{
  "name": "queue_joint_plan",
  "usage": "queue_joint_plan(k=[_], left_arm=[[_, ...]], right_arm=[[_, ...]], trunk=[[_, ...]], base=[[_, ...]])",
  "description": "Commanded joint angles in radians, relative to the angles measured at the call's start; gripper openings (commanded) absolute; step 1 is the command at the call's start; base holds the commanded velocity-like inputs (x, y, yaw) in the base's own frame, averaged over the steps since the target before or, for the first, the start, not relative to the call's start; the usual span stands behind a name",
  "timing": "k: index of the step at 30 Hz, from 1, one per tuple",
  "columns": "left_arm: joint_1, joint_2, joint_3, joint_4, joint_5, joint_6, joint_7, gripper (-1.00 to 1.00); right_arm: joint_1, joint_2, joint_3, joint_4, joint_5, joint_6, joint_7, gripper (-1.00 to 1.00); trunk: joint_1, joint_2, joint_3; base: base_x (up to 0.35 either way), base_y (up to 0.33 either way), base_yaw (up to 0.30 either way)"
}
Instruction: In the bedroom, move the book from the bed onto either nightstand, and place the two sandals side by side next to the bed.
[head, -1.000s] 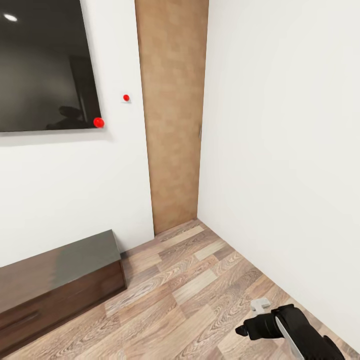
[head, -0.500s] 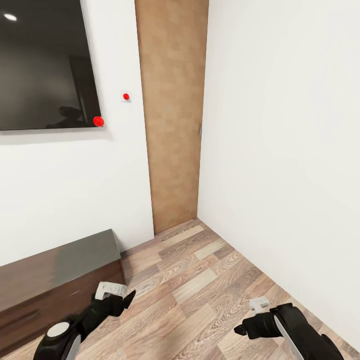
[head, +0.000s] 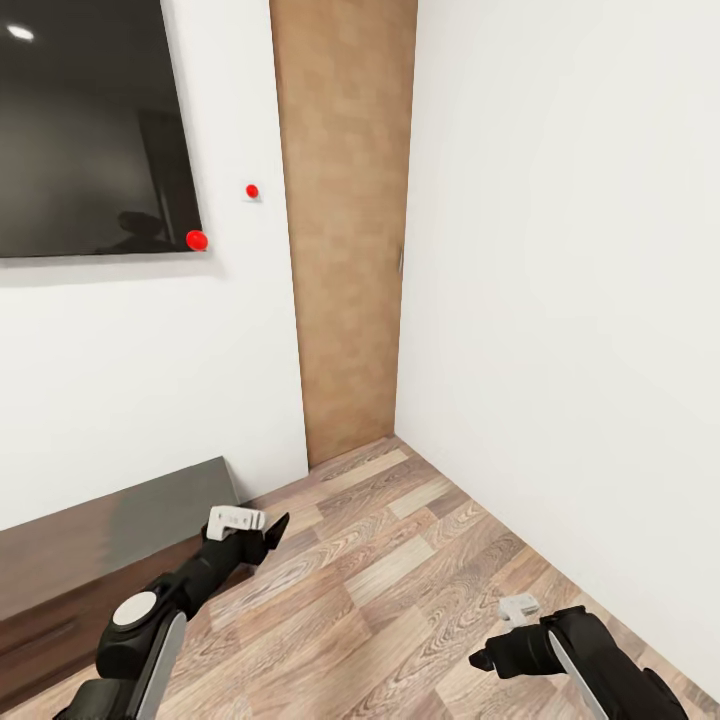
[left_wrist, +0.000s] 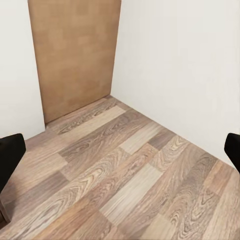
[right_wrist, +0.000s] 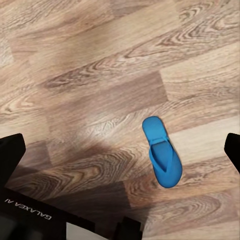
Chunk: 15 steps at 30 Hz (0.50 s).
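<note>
One bright blue sandal lies flat on the wood-plank floor in the right wrist view, below my right gripper, which hangs open above it without touching. In the head view the right gripper hovers low over the floor near the right wall. My left gripper is raised beside the end of the dark dresser, open and holding nothing. Its black fingers stand wide apart over bare floor. The book, the bed and the nightstand are out of view.
A long dark brown dresser stands against the left wall under a black wall screen. A brown wooden door closes the corner, with a white wall to its right. My own base shows near the sandal.
My left arm has come up into the head view and moved forward and upward beside the dresser. The right arm has stayed in place.
</note>
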<state>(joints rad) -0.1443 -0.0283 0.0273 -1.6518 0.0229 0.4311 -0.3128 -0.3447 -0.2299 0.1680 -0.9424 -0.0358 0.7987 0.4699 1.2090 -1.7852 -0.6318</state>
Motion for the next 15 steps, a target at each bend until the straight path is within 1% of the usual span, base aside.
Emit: queue_joint_plan(k=[1,15], left_arm=[[-0.001,-0.001,0.003,-0.001,0.002,0.007,-0.006,1.0],[-0.001,-0.001,-0.001,0.002,0.001,0.009,-0.006,1.0]], right_arm=[[-0.001,-0.001,0.002,-0.001,-0.003,0.005,0.0,1.0],[-0.001,-0.001,0.01,-0.001,-0.001,0.003,-0.003,1.0]], trunk=[[0.004,-0.008,-0.004],[0.058,-0.106,-0.048]], base=[[0.0,0.0,0.0],[0.0,0.0,0.0]])
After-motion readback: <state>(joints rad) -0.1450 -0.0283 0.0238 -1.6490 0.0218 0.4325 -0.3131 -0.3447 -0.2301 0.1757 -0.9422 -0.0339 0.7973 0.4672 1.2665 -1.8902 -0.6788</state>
